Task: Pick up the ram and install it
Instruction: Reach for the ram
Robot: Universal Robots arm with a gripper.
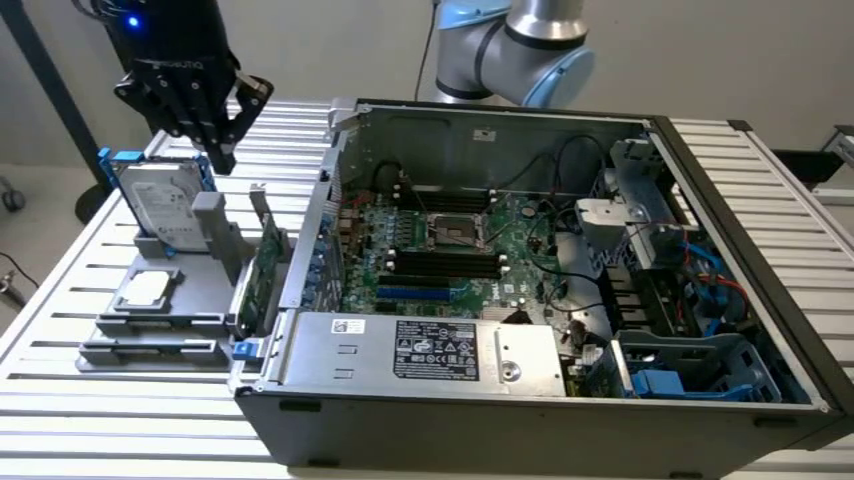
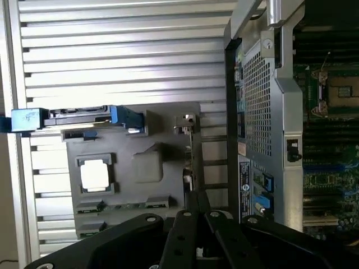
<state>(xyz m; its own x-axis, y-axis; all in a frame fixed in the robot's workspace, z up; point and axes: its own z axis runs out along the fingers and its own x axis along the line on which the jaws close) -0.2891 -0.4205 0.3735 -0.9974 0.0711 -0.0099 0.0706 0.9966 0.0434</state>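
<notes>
My black gripper [image 1: 218, 158] hangs shut and empty above the slatted table, over the right-hand edge of the grey parts holder [image 1: 200, 325] at the exterior view's left. In the wrist view the shut fingertips [image 2: 193, 203] hover over that holder's edge [image 2: 168, 145]. The ram seems to stand edge-on in a narrow slot at the holder's front [image 2: 123, 206], a thin line between dark end clips; I cannot make it out for certain. The open computer case [image 1: 747, 300] shows the motherboard's black slots [image 1: 441, 265] lying bare.
The holder also carries a hard drive in a blue frame [image 1: 160, 205], a square silver processor [image 1: 147, 288] and an upright green expansion card [image 1: 274, 265]. The case's power supply [image 1: 427, 350] lies along its near side. The slatted table [image 1: 120, 440] stretches around them.
</notes>
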